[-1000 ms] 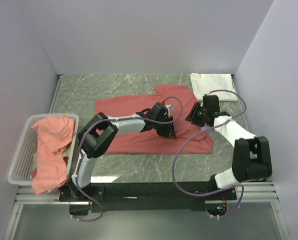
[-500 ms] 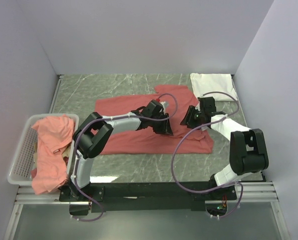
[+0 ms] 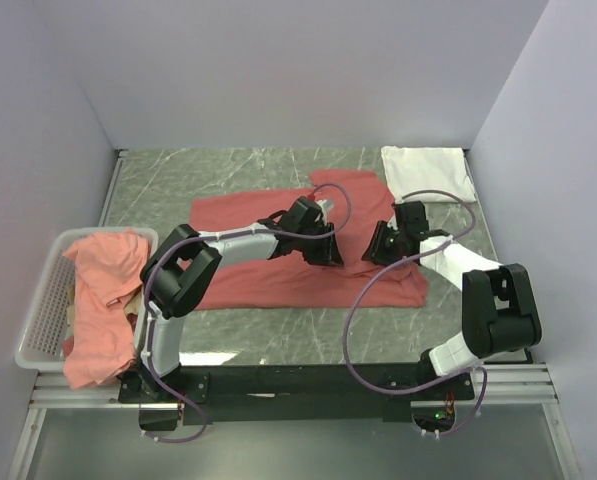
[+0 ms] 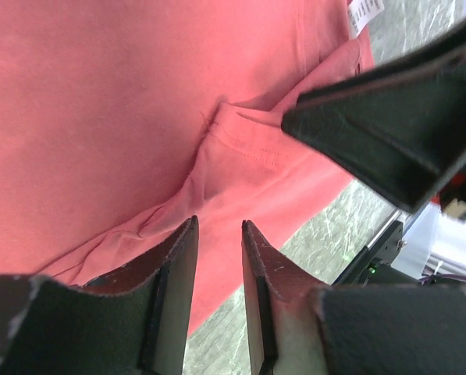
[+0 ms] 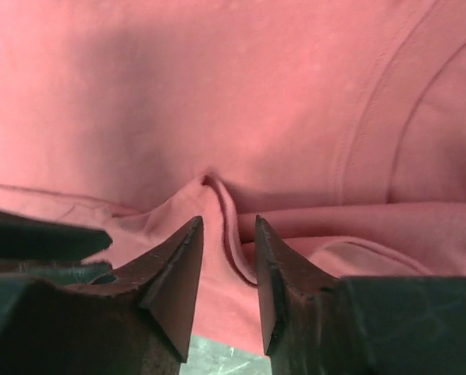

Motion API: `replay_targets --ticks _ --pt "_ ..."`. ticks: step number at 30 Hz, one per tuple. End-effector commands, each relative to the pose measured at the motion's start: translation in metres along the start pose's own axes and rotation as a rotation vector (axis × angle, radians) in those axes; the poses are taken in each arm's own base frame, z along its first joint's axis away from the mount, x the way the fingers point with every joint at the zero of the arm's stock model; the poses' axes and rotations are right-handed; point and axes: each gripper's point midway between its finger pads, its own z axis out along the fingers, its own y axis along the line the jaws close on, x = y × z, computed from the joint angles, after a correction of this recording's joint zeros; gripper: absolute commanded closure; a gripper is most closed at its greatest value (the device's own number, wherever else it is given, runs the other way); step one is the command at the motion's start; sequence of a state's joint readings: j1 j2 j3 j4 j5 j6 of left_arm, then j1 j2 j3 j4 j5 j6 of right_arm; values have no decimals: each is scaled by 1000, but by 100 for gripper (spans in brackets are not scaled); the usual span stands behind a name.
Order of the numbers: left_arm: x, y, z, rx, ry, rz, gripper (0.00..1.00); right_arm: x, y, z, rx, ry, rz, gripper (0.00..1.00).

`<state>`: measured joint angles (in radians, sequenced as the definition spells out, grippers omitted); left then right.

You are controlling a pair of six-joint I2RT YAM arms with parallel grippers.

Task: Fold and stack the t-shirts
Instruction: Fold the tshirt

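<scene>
A coral-red t-shirt (image 3: pixel 268 250) lies spread flat in the middle of the table, its white neck label (image 4: pixel 365 12) at the collar. My left gripper (image 3: pixel 326 252) (image 4: pixel 218 225) hovers low over its right half, open, with nothing between the fingers. My right gripper (image 3: pixel 376 248) (image 5: pixel 227 223) is just to the right, open, and a raised fold of the red shirt (image 5: pixel 225 203) runs into the gap between its fingers. A folded white t-shirt (image 3: pixel 428 172) rests at the back right corner. More coral shirts (image 3: pixel 103 295) are heaped in the basket.
A white mesh basket (image 3: pixel 43 310) stands at the left table edge, with cloth hanging over its near side. The right gripper's black body (image 4: pixel 389 117) fills the upper right of the left wrist view. Grey walls close in the table on three sides.
The right gripper has come left and down onto the red shirt beside the left gripper, and its jaws have narrowed around the fold. The left gripper shifted slightly back and left.
</scene>
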<state>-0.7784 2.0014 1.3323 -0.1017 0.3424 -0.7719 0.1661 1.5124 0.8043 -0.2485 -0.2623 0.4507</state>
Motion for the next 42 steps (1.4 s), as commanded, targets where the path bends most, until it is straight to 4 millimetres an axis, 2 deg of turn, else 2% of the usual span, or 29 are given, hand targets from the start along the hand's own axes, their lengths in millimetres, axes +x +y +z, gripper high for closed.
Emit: replay_targets --ticks 1,8,13,19,21,26,28,32,33,34,36,40,42 --pt "-19 -20 -19 48 -63 20 66 1 14 -11 -24 -30 -42 62" --pt "-24 -22 -21 51 -69 18 66 20 13 -11 -20 -10 -60 68" --pt "-27 -23 -21 54 -69 25 66 35 10 -11 -14 4 -61 83" --pt "-40 -40 -21 98 -86 91 64 44 7 -13 -10 -4 -57 89" --pt "-39 -42 -16 113 -70 124 64 43 8 -12 -14 -12 -53 91" --pt "-44 -41 -9 91 -78 133 62 26 21 -14 -50 -62 -43 91" --pt "-47 -36 -9 80 -89 110 62 9 32 -15 -70 -99 -55 91" --pt "-62 -15 -13 4 -141 11 62 -16 44 -7 -77 -130 -82 91" --pt "-65 -11 -16 -9 -152 -7 62 -27 51 -8 -91 -156 -98 91" --pt "-67 -1 -19 -28 -161 -32 62 -31 53 -6 -94 -163 -104 91" --pt "-74 7 -27 -60 -202 -63 62 -42 57 -1 -98 -183 -127 91" --pt "-70 28 -38 -122 -233 -114 61 -56 59 9 -88 -205 -166 90" --pt "-69 31 -43 -132 -245 -136 62 -62 60 15 -77 -208 -177 89"
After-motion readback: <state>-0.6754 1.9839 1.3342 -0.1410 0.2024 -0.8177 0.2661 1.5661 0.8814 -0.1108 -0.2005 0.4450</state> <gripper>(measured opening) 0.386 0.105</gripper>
